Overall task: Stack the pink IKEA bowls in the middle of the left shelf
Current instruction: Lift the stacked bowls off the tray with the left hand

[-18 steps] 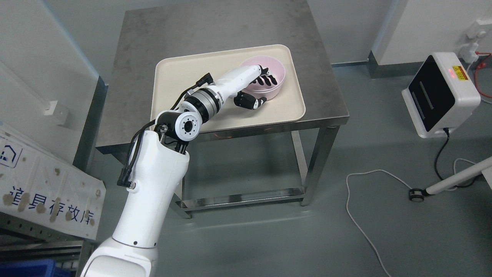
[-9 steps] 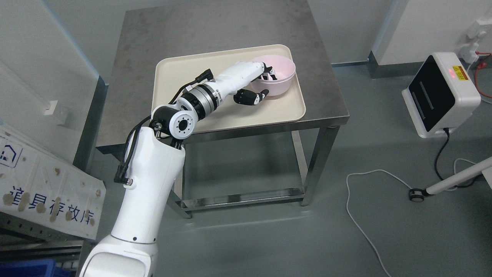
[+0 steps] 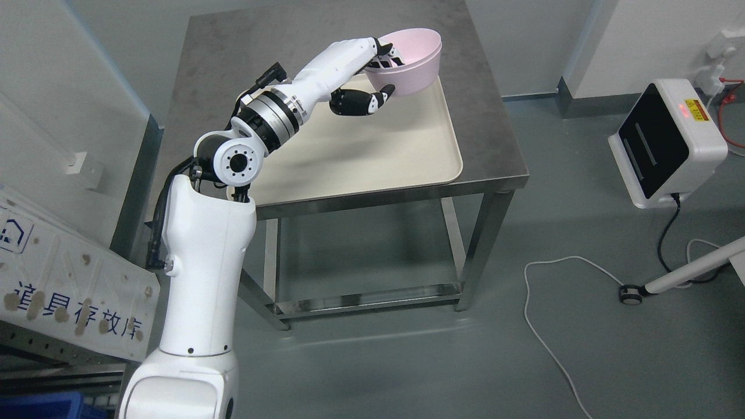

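Observation:
A pink bowl (image 3: pixel 414 61) hangs in the air above the far right corner of the cream tray (image 3: pixel 378 145), tilted a little. My left hand (image 3: pixel 381 73) is shut on the bowl's near rim: its fingers (image 3: pixel 389 55) reach inside the bowl while the thumb (image 3: pixel 372 99) sits under its outer wall. The white left arm rises from the lower left of the picture. Nothing else lies on the tray. My right arm does not show.
The tray rests on a steel table (image 3: pixel 279 46) with an open frame below. A shelf edge with a white sign (image 3: pixel 64 285) stands at the lower left. A white and black device (image 3: pixel 666 142) and loose cables (image 3: pixel 559 326) lie on the floor at right.
My left hand closed on the bowl's rim and raised it off the tray, carrying it almost straight up. The arm has swung upward with it.

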`<state>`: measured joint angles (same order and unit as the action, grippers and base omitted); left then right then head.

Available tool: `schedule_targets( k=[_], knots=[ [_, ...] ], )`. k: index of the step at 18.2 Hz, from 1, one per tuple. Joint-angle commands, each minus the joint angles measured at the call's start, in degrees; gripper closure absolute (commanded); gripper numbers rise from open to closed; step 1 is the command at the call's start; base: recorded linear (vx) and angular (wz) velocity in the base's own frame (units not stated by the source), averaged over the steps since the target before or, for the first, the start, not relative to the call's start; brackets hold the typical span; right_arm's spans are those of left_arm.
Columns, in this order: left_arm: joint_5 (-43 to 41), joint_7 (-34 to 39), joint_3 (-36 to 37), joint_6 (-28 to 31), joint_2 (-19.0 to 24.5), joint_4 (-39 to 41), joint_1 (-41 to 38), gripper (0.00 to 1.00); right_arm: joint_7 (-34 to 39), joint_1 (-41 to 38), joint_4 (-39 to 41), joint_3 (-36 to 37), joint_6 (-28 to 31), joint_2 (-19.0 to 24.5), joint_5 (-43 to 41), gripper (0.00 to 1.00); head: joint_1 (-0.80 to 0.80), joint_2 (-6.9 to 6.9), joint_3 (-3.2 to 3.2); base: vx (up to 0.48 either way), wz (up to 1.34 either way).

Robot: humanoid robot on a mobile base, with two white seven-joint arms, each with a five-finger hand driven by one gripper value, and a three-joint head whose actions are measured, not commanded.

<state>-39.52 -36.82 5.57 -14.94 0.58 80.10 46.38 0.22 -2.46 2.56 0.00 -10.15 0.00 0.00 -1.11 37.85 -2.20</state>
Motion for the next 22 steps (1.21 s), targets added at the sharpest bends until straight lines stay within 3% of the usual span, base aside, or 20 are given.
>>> schedule_targets(
  k=[1, 11, 22],
  knots=[
    [1.6, 0.0, -6.9, 0.1, 0.4, 6.2, 0.5, 0.99, 0.0, 0.0, 0.0, 0.6, 0.0, -1.0, 0.4, 0.0, 0.0, 0.0, 0.0, 0.0, 0.0],
    [1.5, 0.1, -7.1, 0.2, 0.4, 6.2, 0.6, 0.99, 0.0, 0.0, 0.1, 0.6, 0.0, -1.0, 0.4, 0.0, 0.0, 0.0, 0.0, -0.01, -0.01],
    [1.5, 0.1, -8.7, 0.1, 0.4, 6.2, 0.5, 0.99, 0.0, 0.0, 0.0, 0.6, 0.0, -1.0, 0.4, 0.0, 0.0, 0.0, 0.0, -0.136, -0.23]
  ],
)
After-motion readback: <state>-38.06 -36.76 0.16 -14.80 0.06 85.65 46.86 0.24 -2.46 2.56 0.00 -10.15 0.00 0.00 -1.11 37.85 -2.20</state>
